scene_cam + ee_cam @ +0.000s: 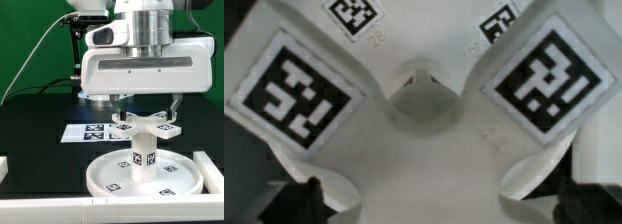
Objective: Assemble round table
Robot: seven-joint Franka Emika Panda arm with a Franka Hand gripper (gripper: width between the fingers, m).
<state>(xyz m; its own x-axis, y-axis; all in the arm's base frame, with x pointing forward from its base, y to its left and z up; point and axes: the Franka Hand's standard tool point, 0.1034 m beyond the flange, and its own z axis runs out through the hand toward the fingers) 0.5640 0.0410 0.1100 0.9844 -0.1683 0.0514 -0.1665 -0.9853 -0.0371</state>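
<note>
The large white round disc (pixel 100 176) lies flat on the black table. The short cylindrical leg (pixel 143 158) stands upright on its central hub. The branched foot piece (pixel 146 124) sits on top of the leg, tags facing up. My gripper (pixel 147 108) hangs straight over the foot piece, open, one finger on either side of its arms. In the wrist view the foot piece (pixel 423 150) fills the picture, with the leg below showing (pixel 423 98) between two large tags. My gripper (pixel 429 205) shows only as dark fingertips (pixel 292 205) at the corners, apart from the white plastic.
The marker board (pixel 85 131) lies flat on the table behind the disc. White border rails run along the near edge (pixel 40 210) and at the exterior view's right (pixel 210 165). A green wall stands behind the arm.
</note>
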